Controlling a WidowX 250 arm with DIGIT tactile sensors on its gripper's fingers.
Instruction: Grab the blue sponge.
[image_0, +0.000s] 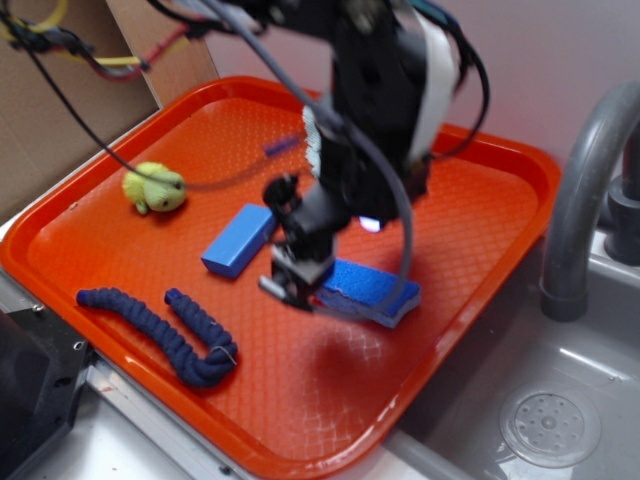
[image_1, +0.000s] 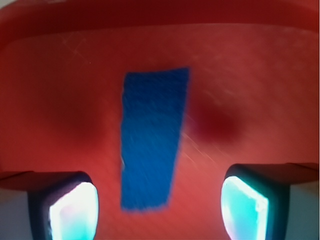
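Blue sponge's (image_0: 372, 287) left end behind the pincer (image_0: 292, 278).

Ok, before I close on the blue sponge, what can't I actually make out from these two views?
- Exterior view: the end effector covers the near end of the blue sponge; contact cannot be judged.
- Wrist view: motion blur softens the sponge; its thickness and height below the fingertips are unclear.
- Wrist view: both fingers are cut off by the bottom edge.
- Exterior view: the arm hides part of the orange tray behind it.

The tool (image_0: 297, 275) hangs at the blue sponge's (image_0: 372, 290) left end on the orange tray (image_0: 480, 200)
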